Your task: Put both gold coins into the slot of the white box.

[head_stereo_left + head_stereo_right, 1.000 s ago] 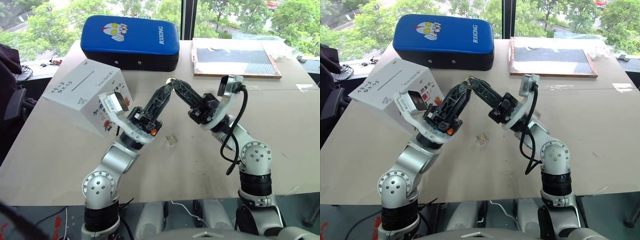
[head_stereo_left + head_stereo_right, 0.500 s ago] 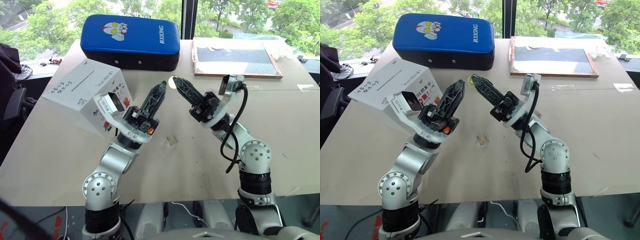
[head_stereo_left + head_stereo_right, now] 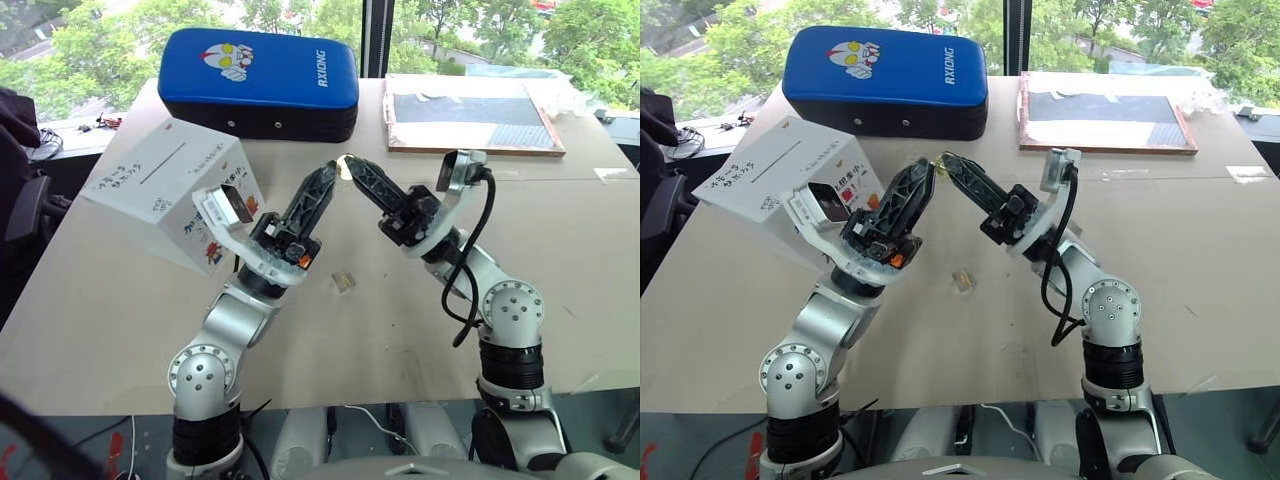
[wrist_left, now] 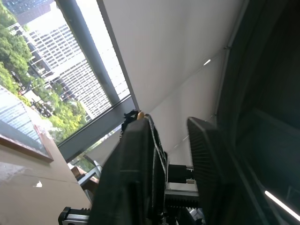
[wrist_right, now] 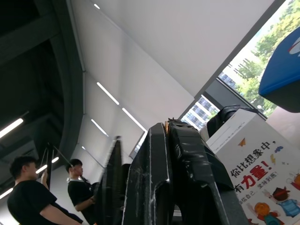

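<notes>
Gold coins are the concern, and one gold coin point(image 3: 343, 165) is showing as a small yellow glint at the tips of the right gripper point(image 3: 350, 166), raised above the table point(image 3: 560, 260) in front of the blue padded case point(image 3: 258, 80). The right gripper's fingers are pressing together on that coin, and in the right wrist view a gold sliver is peeking out at the very tip of them point(image 5: 166, 125). The left gripper point(image 3: 326, 175) is reaching up just beside the coin, its tips nearly meeting those of the right gripper; in the left wrist view its two black fingers point(image 4: 136, 154) are standing apart with a clear gap between them. The white box point(image 3: 165, 195) is sitting left of the left gripper, in front of the blue padded case and tilted on the table, with the slot point(image 3: 163, 164) lying as a thin dark line across its upper white face. A small clear plastic piece point(image 3: 343, 281) is lying on the table below the two grippers. Where the second coin lies I cannot tell.
</notes>
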